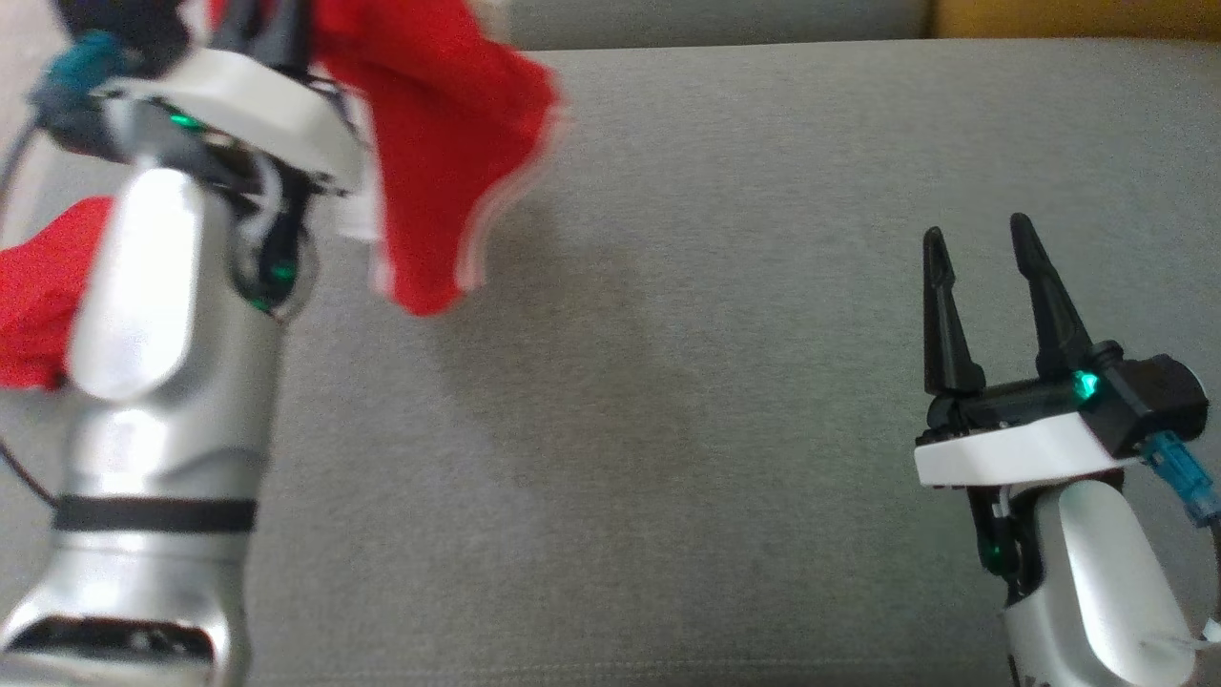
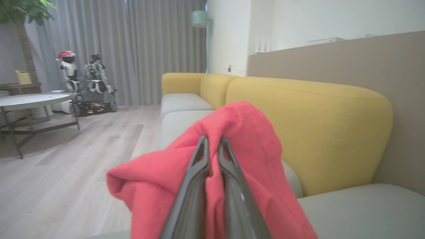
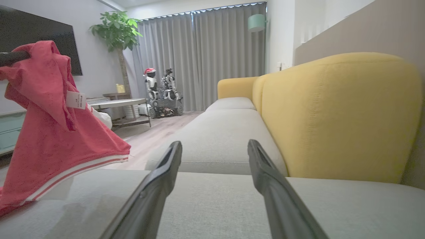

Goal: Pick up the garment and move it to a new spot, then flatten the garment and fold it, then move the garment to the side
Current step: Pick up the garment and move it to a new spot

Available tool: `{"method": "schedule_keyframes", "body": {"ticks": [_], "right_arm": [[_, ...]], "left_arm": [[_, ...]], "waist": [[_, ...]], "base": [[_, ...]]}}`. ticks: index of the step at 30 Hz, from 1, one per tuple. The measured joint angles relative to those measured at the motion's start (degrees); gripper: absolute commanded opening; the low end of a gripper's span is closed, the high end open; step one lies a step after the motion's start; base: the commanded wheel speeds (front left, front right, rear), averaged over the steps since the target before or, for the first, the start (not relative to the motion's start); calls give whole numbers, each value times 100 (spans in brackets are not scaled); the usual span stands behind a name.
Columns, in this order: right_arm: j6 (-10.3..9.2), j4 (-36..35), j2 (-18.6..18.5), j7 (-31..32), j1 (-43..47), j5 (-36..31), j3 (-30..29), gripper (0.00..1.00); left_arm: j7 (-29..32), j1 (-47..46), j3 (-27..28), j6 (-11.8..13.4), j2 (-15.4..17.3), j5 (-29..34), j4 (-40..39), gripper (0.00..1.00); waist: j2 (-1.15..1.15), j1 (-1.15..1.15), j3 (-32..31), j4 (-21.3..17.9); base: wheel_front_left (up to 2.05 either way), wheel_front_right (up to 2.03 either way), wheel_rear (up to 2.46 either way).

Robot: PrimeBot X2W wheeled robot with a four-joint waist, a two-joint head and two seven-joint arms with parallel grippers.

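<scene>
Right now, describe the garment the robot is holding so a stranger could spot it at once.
Find the long sofa with grey seat cushions and a yellow backrest. Over its seat, the left gripper is shut on a hanging red garment. It stands out bright red against the grey and yellow, with white stripes along its hem and a small white label.

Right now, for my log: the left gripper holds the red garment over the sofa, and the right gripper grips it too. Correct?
No: the left gripper holds the red garment, but the right gripper is open and empty, as the right wrist view shows.
</scene>
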Motion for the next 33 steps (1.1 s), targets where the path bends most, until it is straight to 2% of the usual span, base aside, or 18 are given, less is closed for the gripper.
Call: {"method": "schedule_keyframes", "body": {"ticks": [7,13,16,18,19,20,23,25,30,33], "right_arm": [[0,-82,0,-3,-21,108,5,100],[0,-154,0,-27,-36,257,23,100],[0,-172,0,-38,-74,343,75,100],[0,-175,1,-43,-170,393,136,100],[0,-189,0,-43,-210,414,151,100],[0,-193,0,-43,-243,421,151,100],[0,-196,0,-43,-274,455,149,100],[0,-192,0,-43,-272,455,133,100],[0,-164,0,-44,-255,447,26,100],[0,-140,0,-44,-223,366,-15,100]], "left_arm": [[359,485,-404,116,-288,1,-479,0],[226,636,-959,334,-491,-70,-394,0],[90,639,-1460,405,-527,-550,-301,0],[-26,639,-1882,601,-531,-1009,-288,2],[-96,637,-2053,715,-541,-1162,-260,60],[-154,632,-2183,832,-552,-1326,-213,100],[-308,520,-2458,1131,-554,-1546,183,100],[-461,414,-2457,1217,-555,-1578,476,100],[-760,314,-2262,1183,-472,-1699,879,100],[-845,456,-2013,1149,-153,-1753,869,100]], "waist": [[0,0,37,-480],[0,0,211,-981],[0,0,326,-1215],[0,0,400,-1369],[0,0,437,-1435],[0,0,475,-1491],[0,0,589,-1594],[0,0,621,-1602],[0,0,547,-1384],[0,0,444,-1173]], "base": [[0,0,0],[0,0,0],[0,0,0],[0,0,0],[0,0,0],[0,0,0],[0,0,0],[0,0,0],[0,0,0],[0,0,0]]}}
